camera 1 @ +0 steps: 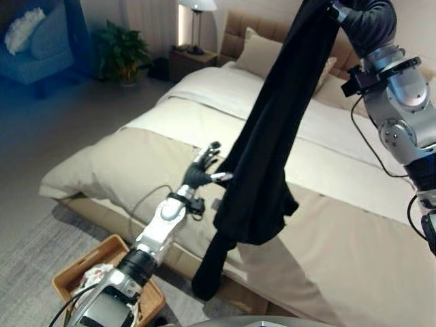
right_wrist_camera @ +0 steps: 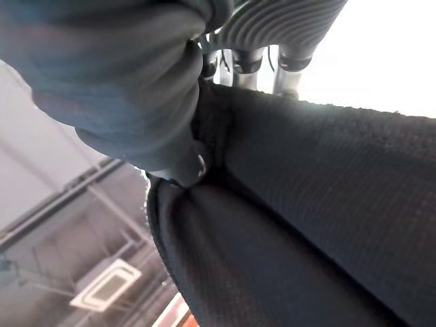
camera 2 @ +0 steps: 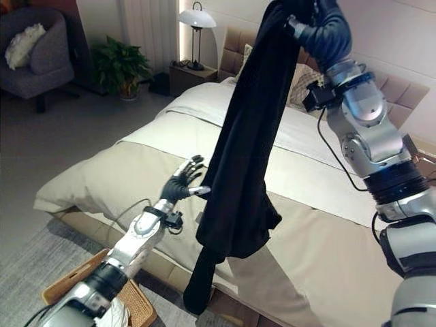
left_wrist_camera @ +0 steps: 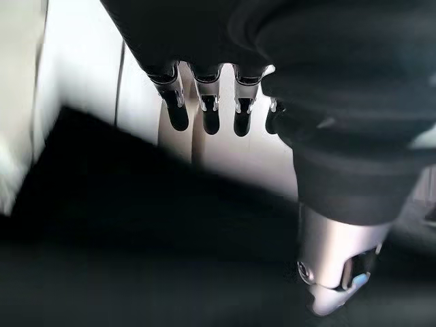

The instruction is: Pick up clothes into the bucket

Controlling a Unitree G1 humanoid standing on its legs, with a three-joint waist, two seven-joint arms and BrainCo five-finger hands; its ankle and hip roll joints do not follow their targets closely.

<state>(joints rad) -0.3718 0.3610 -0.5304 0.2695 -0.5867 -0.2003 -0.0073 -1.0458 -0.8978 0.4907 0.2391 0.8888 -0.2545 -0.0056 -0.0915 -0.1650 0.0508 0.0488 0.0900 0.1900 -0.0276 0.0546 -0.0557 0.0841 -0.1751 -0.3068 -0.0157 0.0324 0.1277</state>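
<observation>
Nearest, at the lower left, a wicker basket (camera 1: 75,274) stands on a grey rug (camera 1: 34,252) beside the bed, with pale clothes (camera 1: 99,274) in it. Above it the left hand (camera 2: 181,182) reaches toward the bed (camera 1: 122,163), fingers (left_wrist_camera: 208,112) straight and spread, holding nothing; one fingertip is at the edge of a black garment (camera 1: 266,150). The garment hangs in a long drape over the bed's near side, its lowest end (camera 1: 208,269) dangling past the mattress edge, clear of the basket. Its top is bunched in the right hand (camera 2: 310,24), raised high, fingers curled into the cloth. Farther back lie pillows (camera 1: 262,54) against a headboard (camera 1: 252,27). Beyond stand a lamp (camera 2: 196,27) on a nightstand (camera 1: 191,63), a plant (camera 1: 121,49), and an armchair (camera 2: 37,51).
</observation>
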